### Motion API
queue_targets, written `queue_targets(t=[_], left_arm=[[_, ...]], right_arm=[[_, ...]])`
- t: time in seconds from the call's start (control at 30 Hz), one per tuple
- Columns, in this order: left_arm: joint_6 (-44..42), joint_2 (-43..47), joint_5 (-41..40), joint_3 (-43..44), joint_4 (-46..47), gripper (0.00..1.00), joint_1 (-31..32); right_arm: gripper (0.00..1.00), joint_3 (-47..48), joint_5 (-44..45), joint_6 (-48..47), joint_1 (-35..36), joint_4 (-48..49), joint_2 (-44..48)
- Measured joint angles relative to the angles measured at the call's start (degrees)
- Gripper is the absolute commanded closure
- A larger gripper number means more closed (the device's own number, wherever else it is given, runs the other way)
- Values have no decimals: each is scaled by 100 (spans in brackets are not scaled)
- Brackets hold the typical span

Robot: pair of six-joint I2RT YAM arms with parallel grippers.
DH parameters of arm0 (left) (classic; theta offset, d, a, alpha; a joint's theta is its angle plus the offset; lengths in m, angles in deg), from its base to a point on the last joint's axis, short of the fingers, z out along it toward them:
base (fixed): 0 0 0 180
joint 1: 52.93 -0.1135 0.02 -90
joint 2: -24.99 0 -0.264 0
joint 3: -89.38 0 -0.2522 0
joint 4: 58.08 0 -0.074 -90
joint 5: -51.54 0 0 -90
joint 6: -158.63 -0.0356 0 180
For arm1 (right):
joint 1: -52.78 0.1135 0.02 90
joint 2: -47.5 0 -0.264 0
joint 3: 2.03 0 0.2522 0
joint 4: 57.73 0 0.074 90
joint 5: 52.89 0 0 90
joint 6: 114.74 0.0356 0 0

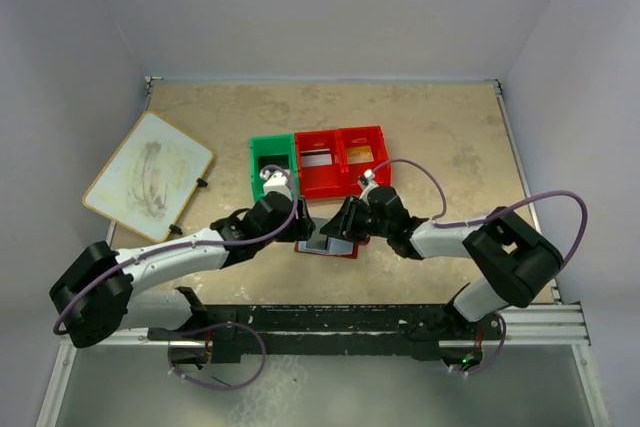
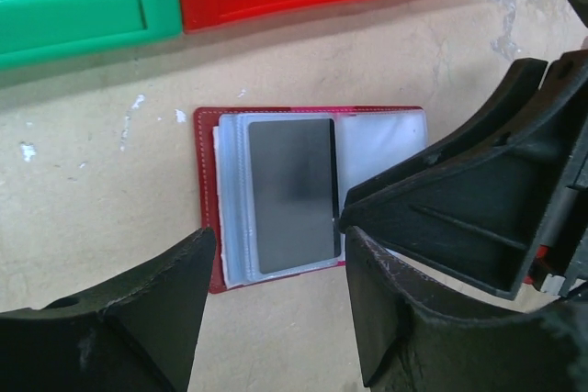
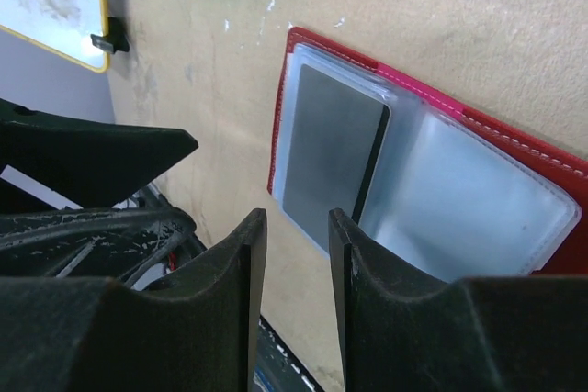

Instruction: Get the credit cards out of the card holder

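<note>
**A:** Left wrist view has the card holder (image 2: 386, 140) lying open on the table (image 1: 440, 127), just near of the bin tray (image 1: 340, 162) and between both grippers. A dark grey card (image 2: 289, 195) sits in the clear sleeve of its left page.

**B:** How will it handle?

**A:** I'd judge the card thin, stiff, light and slick. The sleeves look soft and floppy, and the holder seems light enough to drag along unless it is pinned. Take the card by its spine-side edge, which seems to stand a little proud of the plastic, and press down the bare right page.

**B:** And the fingers?

**A:** The left gripper (image 2: 278, 254) is spread wide over the holder's near edge, with nothing between its fingers. The right gripper (image 3: 296, 218) has only a narrow gap, with nothing in it. Its tip reaches the card's right edge; whether it touches, I cannot tell.

**B:** What's in the way?

**A:** Mostly each other, since both grippers crowd the same small spot. The tray's wall stands just far of the holder. The whiteboard (image 1: 148, 175) lies well apart on the left.
</note>
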Motion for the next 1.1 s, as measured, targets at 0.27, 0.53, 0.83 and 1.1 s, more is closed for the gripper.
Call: queue_targets(t=[0.27, 0.53, 0.83, 1.1], left_arm=[[11, -562, 538, 157, 240, 48, 0], [7, -922, 813, 339, 302, 49, -2], [-57, -1674, 1038, 800, 208, 56, -7], [-57, -1641, 942, 804, -20, 56, -17]], right_arm=[[65, 107, 9, -13, -2, -216, -142], [68, 129, 4, -13, -39, -214, -280], [72, 122, -39, 11, -138, -70, -645], [74, 72, -55, 37, -168, 31, -645]])
